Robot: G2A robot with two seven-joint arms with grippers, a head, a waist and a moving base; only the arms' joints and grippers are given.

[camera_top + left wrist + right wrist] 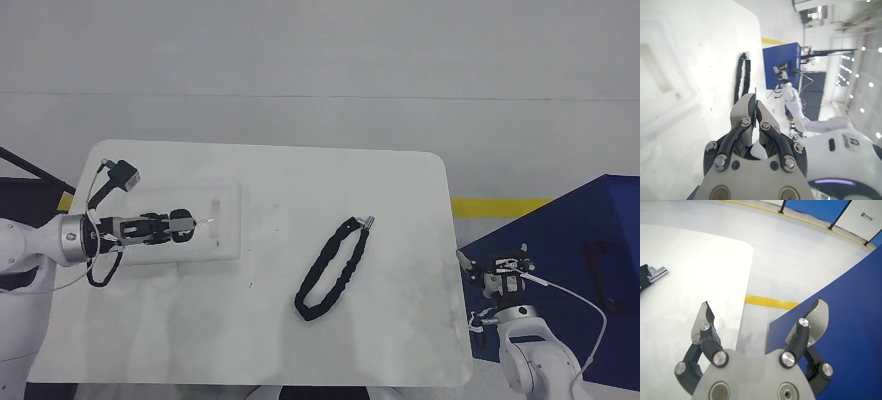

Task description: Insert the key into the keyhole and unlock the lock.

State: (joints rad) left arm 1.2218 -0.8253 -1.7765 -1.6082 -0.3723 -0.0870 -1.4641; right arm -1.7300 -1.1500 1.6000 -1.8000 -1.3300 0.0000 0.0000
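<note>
- The key is pinched in the left gripper at the worktop's nine o'clock.
- The lock lies mid-worktop; the right gripper is spread wide at three o'clock.
- Carrying is judged the step in hand; alignment with the lock's metal end is called for next.
</note>
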